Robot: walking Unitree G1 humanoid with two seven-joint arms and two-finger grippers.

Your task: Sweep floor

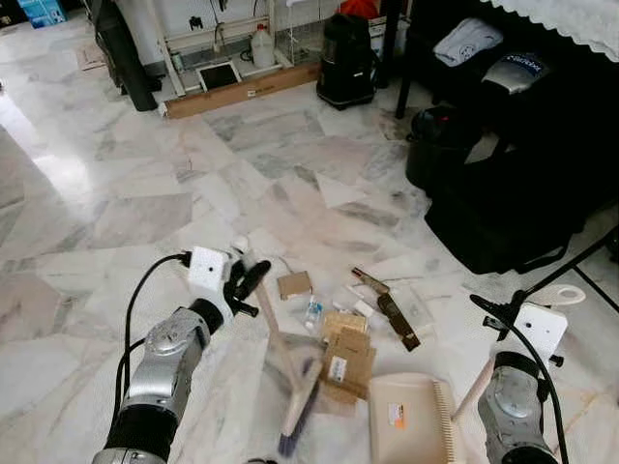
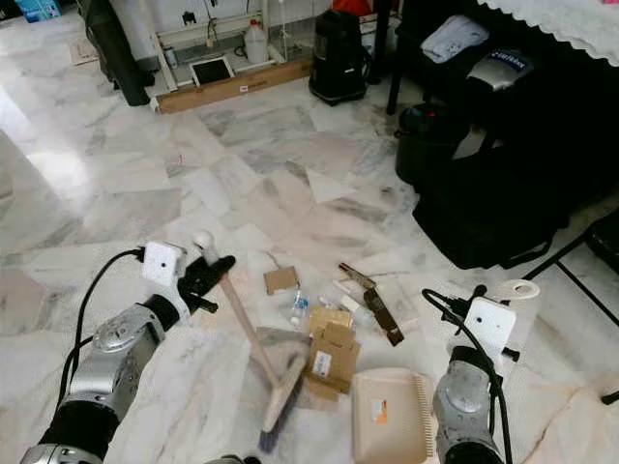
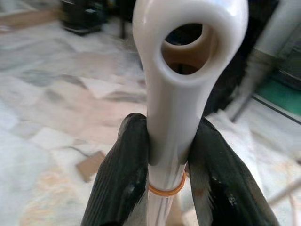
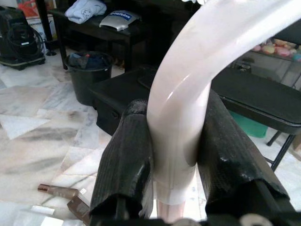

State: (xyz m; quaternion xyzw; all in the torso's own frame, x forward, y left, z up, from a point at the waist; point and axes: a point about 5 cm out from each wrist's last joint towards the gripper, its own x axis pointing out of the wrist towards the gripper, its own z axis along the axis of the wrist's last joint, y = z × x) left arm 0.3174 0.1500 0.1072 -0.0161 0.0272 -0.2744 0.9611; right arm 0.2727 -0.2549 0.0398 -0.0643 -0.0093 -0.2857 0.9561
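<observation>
your left gripper [image 3: 167,160] is clamped on the white top of the broom handle [image 2: 237,314], lower left of centre in the head views; the handle slants down to the broom head [image 2: 278,404] on the marble floor [image 1: 145,193]; your right gripper [image 4: 176,155] is closed around the pale dustpan handle [image 4: 188,84] at the lower right; the dustpan [image 1: 411,420] sits on the floor just right of the broom head; cardboard scraps [image 1: 346,358], a small bottle [image 1: 312,310] and a brown stick [image 1: 385,304] lie scattered just above them; a black bin [image 1: 435,145] stands in the upper right.
</observation>
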